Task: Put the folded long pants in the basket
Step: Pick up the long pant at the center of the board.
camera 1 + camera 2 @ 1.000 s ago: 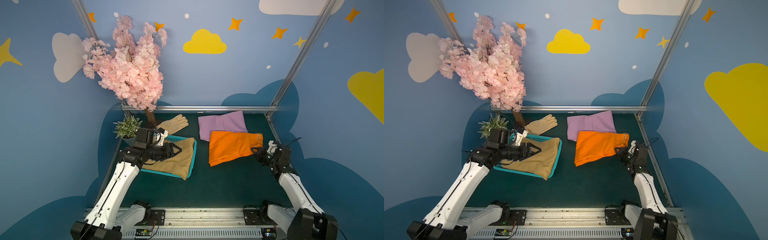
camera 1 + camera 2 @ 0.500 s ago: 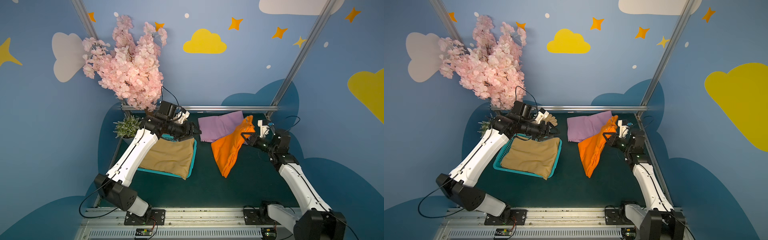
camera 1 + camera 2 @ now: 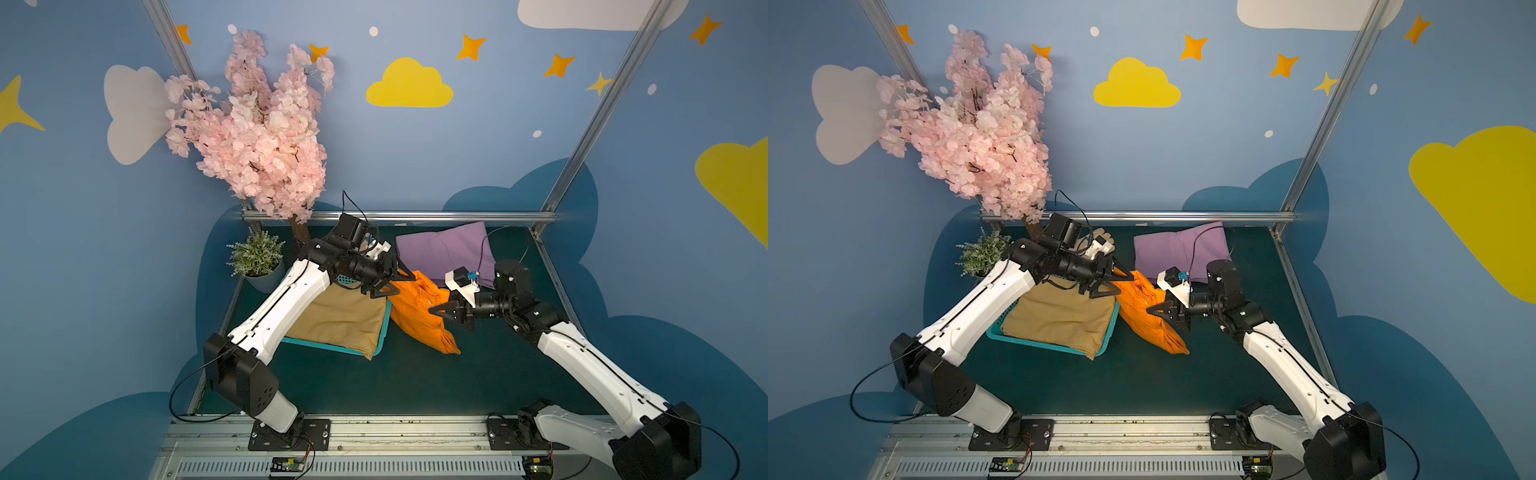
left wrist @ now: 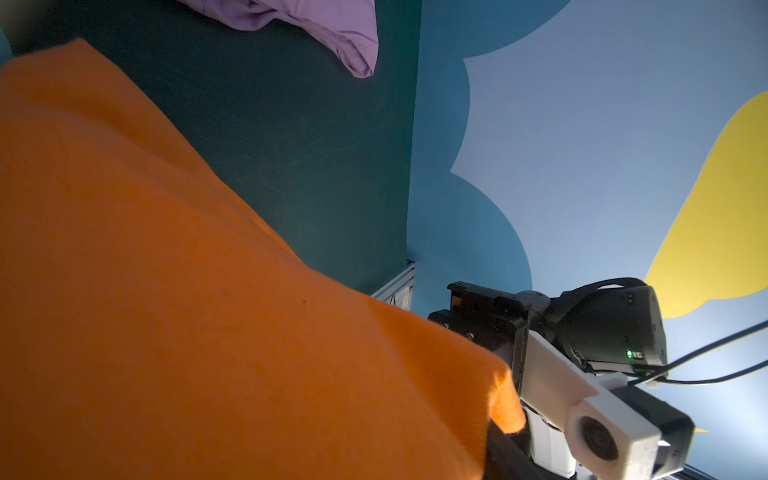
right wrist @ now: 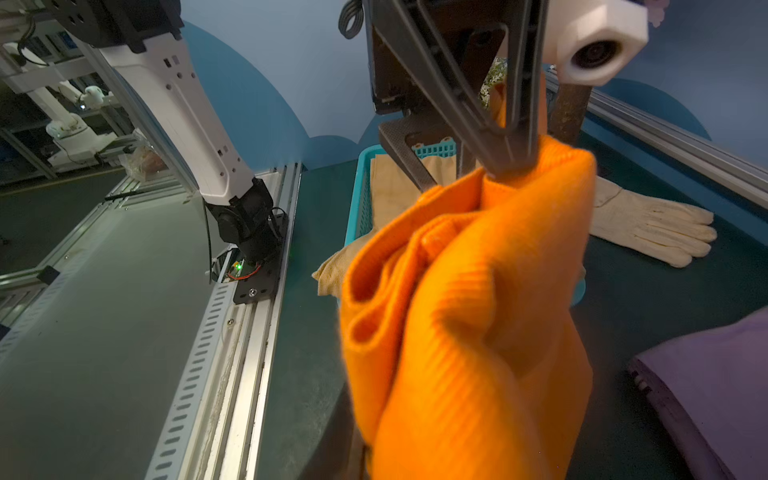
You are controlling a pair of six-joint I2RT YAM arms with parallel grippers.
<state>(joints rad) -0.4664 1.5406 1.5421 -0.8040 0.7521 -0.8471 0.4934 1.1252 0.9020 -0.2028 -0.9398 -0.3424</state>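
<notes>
Orange pants (image 3: 419, 320) bunched between my two pincers, just beside the basket (image 3: 324, 347).
My right pincer (image 3: 436, 309) pinches the cloth; my left pincer (image 3: 395, 284) stands wide, one finger touching its top corner. Tan pants (image 3: 345, 316) lie in the basket.

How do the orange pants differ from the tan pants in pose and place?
The orange pants are held up, bunched, by the right gripper, beside the basket; the tan pants lie flat inside it. The orange pants are creased, the tan pants smooth. Both are plain cloth.
</notes>
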